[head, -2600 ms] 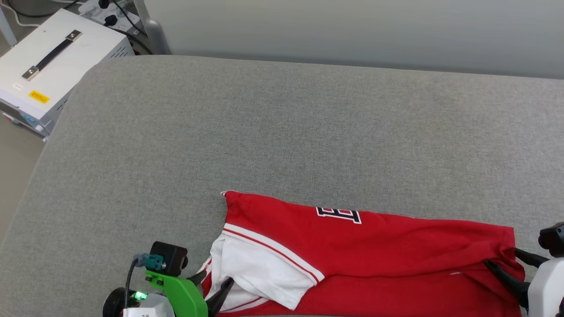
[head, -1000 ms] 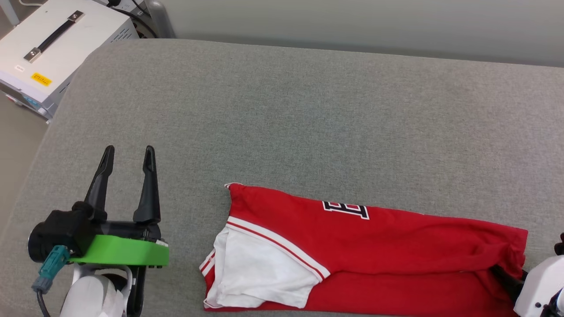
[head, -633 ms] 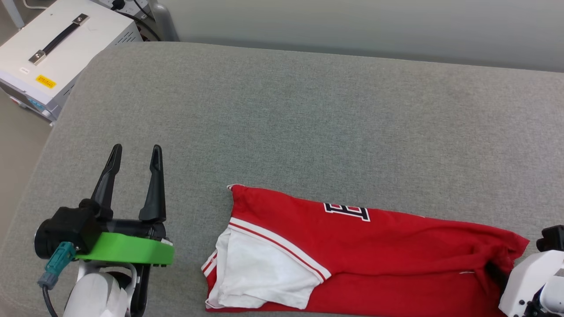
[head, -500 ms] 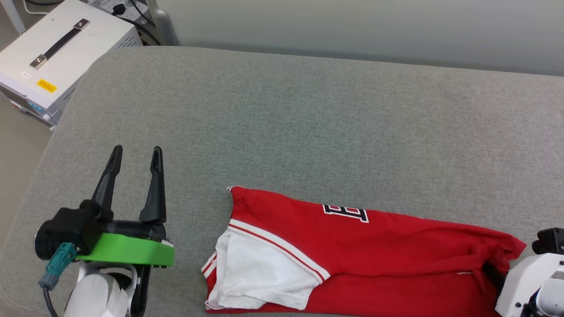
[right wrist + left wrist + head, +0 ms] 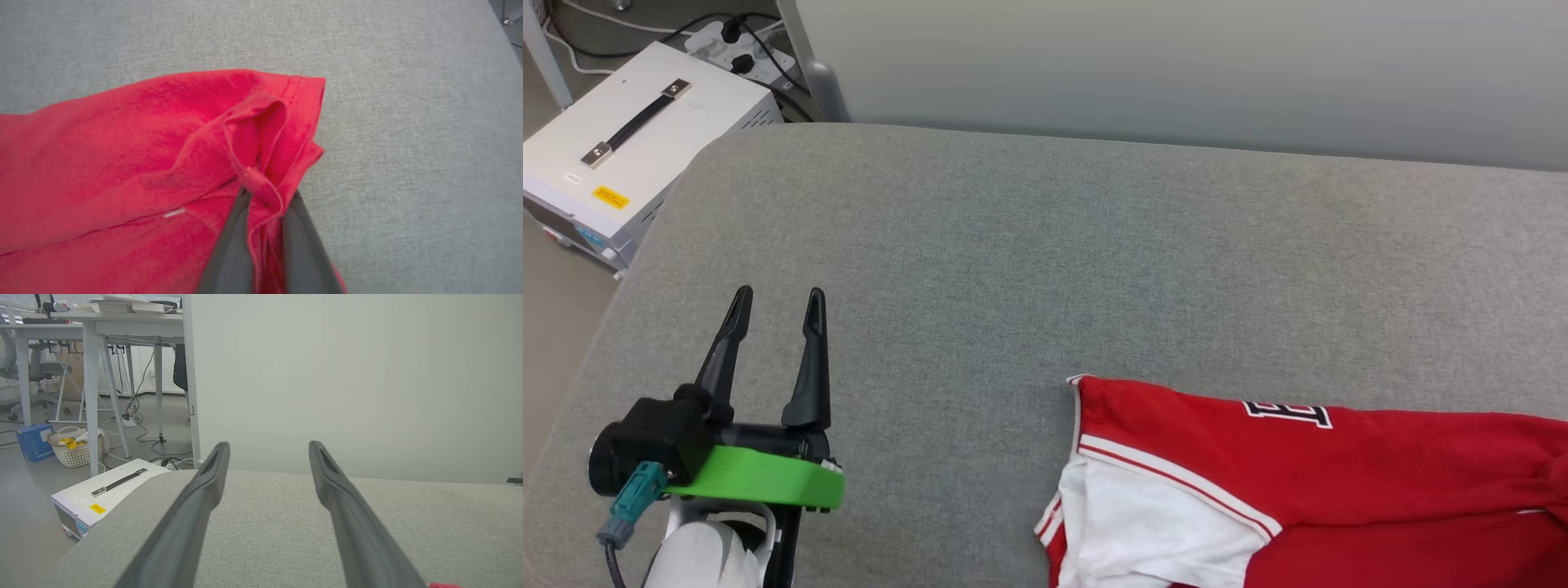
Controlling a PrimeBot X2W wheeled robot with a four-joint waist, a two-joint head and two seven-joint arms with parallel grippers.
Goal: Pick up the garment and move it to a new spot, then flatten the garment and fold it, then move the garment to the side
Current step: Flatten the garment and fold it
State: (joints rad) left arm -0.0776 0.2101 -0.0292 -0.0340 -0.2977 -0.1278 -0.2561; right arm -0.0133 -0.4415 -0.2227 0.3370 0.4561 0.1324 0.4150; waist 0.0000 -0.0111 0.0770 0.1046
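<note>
Clamped shut now on a bunched hem corner of the shirt (image 5: 122, 143) with the right end effector (image 5: 267, 198). Stood wide open a second back, so grasp only just made. Pinching red cloth between both dark fingers, with a loop of hem poking up past the tips.

Dragged the shirt rightward across the table (image 5: 1013, 245) in the last half second. Sat just beside the left end effector (image 5: 779, 294) then; lies well apart from it now, running off the right frame edge in the head view. Not merely a camera shift, going by the white box (image 5: 629, 155) and the table corner, found at roughly the same sideways spot as before.

Lies on the table at the near right, folded lengthwise, with the white sleeve (image 5: 1152, 531) on top at its left end and a black print (image 5: 1289, 414) peeking out at the far fold.

Keeping the left end effector wide open and empty, hovering over bare table on the left side, touching nothing.

Meaning for the task: fold not done yet, right end still to go over toward the left end; for now, sliding the shirt rightward one-handed. Worth watching: pulling by a single corner could stretch the fold open or flip the sleeve. Cannot tell where the move should end.
</note>
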